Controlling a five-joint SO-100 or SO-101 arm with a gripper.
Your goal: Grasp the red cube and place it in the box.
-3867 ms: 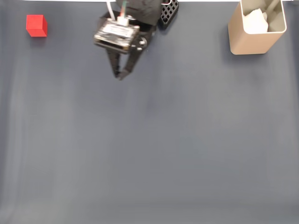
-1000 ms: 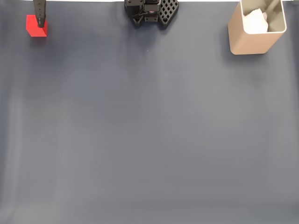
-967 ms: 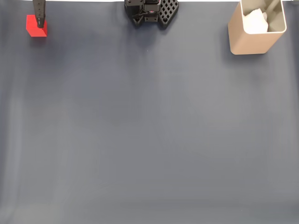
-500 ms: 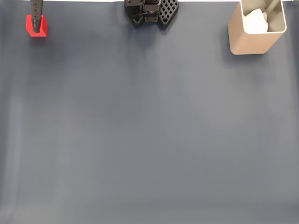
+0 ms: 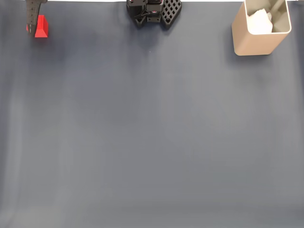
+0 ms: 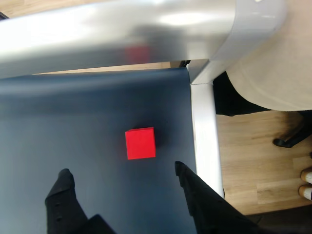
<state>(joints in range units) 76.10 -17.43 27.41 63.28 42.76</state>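
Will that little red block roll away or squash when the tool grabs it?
Probably neither. The red cube sits on a flat face with square edges, so it should slide rather than roll. Its crisp, plain faces suggest something rigid. The open tool flanks it, and smooth sides might slip under a loose squeeze.

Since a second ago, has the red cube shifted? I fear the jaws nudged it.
No. In the fixed view the red cube keeps its distance from the black arm base; the dark finger covering its left part has moved left.

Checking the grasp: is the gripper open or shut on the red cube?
Open. In the wrist view the gripper fingertips stand wide apart, the red cube untouched ahead.
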